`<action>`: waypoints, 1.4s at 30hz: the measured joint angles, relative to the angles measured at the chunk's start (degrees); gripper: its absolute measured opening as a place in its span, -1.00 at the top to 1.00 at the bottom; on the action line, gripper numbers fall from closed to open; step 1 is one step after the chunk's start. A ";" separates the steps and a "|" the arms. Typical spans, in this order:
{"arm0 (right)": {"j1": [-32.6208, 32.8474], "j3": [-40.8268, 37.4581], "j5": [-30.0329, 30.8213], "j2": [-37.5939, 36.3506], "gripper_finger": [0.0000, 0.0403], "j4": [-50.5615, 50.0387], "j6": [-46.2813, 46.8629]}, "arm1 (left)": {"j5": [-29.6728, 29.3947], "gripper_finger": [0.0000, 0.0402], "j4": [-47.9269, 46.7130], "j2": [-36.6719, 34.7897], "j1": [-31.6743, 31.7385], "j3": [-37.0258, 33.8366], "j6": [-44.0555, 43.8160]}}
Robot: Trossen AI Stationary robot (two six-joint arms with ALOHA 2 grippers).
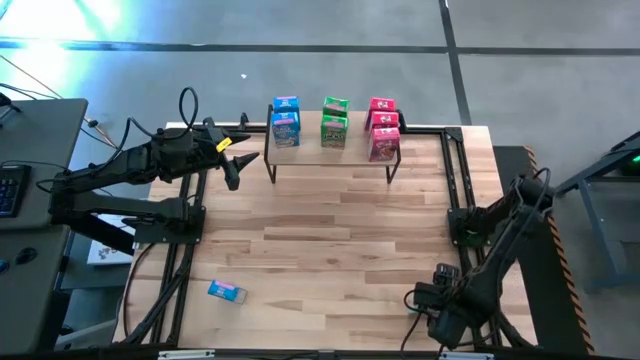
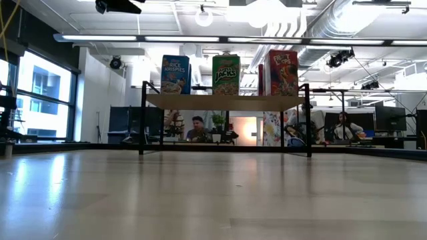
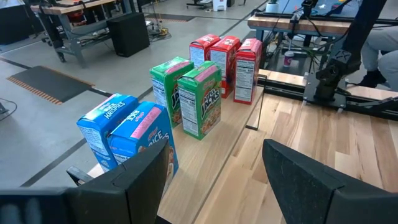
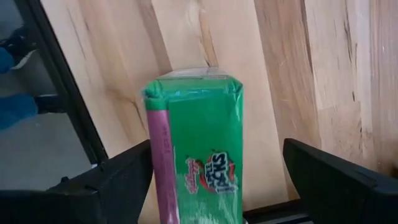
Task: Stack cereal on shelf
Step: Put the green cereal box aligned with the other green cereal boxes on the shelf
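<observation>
A: What did the whole layout look like?

B: The table (image 1: pixel 330 230) carried the shelf (image 1: pixel 330 152) at its far edge, with two blue boxes (image 1: pixel 285 121), two green boxes (image 1: pixel 334 120) and three red boxes (image 1: pixel 382 126) standing on it. One more blue box (image 1: pixel 227 291) lay flat near the front-left corner of the table, well apart from both arms.

A: And the ninth, the third green box?

B: That was the one the coming move turned on, I think. The green box (image 4: pixel 199 162) sat between the fingers of the right gripper (image 4: pixel 217 174), which hung at the front-right corner of the table. Its long axis ran forward, away from the wrist, roughly in line with the fingers. Those stood wide apart; one looked just beside the box's side, the other clearly off it, so I wouldn't call it gripped.

A: The left arm?

B: The left gripper (image 3: pixel 214 171) hovered just beside the shelf's left end, fingers spread and empty, nearest the blue boxes. The right arm was plainly the nearer one to the green box.

A: Which view gave what?

B: Only the right wrist view showed the green box; from above, the arm hid it. The low view showed the shelf's front row and just a bit of the left gripper.
</observation>
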 joint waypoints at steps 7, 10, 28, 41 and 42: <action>-0.67 0.00 -0.26 0.38 -0.43 0.06 1.09 | 0.00 -0.25 -0.01 0.00 0.01 0.00 0.00; -1.57 0.00 -0.69 0.38 -0.29 0.38 1.09 | 0.00 -0.25 -0.01 0.00 0.00 0.00 0.00; -7.05 0.00 -3.61 0.38 0.37 3.81 2.37 | 0.00 -0.25 0.01 0.00 0.01 0.00 0.00; -14.65 6.17 -3.76 0.32 0.39 2.80 -0.44 | 0.00 -0.25 0.01 0.00 0.00 0.00 0.00; -15.57 6.71 -3.76 0.32 0.39 2.47 -1.15 | -0.01 -0.25 0.01 0.00 0.01 0.00 0.00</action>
